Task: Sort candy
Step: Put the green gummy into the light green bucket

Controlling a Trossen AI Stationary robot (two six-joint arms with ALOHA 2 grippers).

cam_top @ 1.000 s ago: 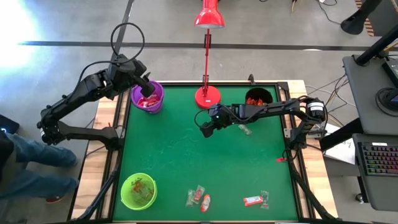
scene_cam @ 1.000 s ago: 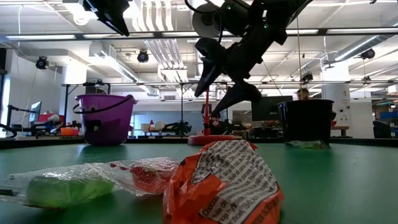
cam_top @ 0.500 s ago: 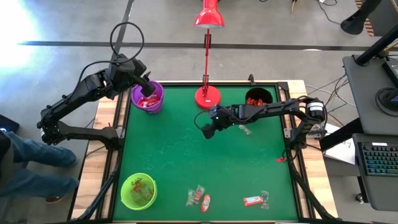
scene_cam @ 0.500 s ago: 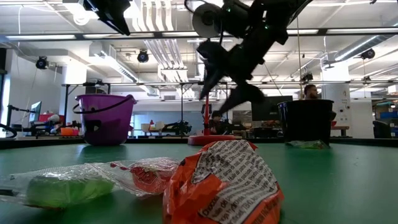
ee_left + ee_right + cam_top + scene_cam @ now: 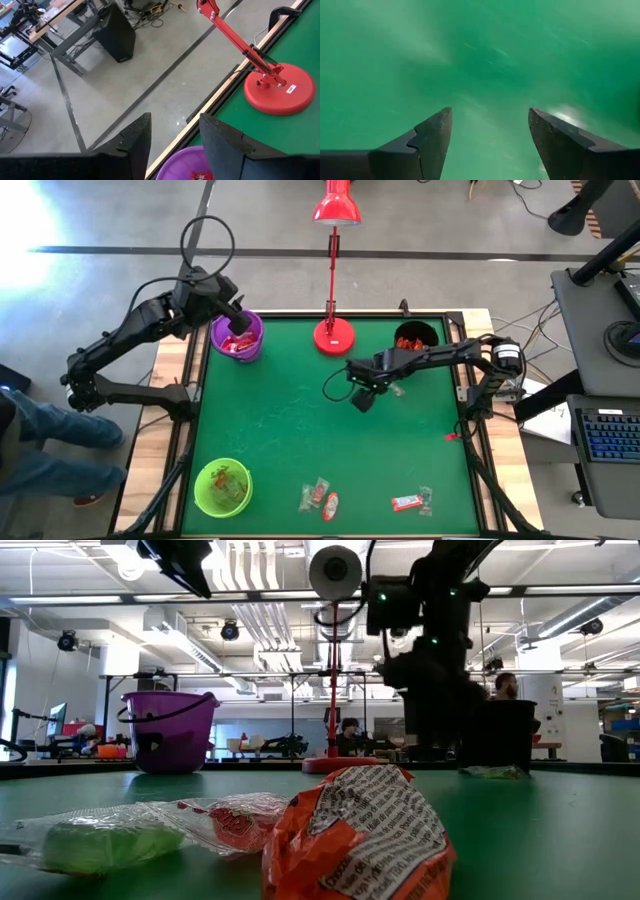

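Green felt (image 5: 300, 430) is covering the table seen from above, with grey floor lying beyond it. From this high view, the left gripper (image 5: 238, 323) is hovering over the purple cup (image 5: 237, 338) at the far left corner, where red candy is sitting inside. The right gripper (image 5: 362, 397) is hanging over bare felt near the middle, just beside one clear-wrapped sweet (image 5: 394, 388). A black cup (image 5: 414, 337) with red sweets is standing at the far right, a green cup (image 5: 222, 486) at the near left, and the red lamp base (image 5: 334, 335) between the far cups. Loose candy (image 5: 319, 497) is lying along the near edge.

From table height, an orange wrapper (image 5: 360, 835) is filling the foreground beside a green sweet (image 5: 95, 840), and the right arm is hanging dark before the black cup.

Through the left wrist camera, the fingers (image 5: 135, 140) are standing apart, gripping nothing, above the purple rim.

Through the right wrist camera, the fingers (image 5: 430, 135) are spread wide over empty felt.
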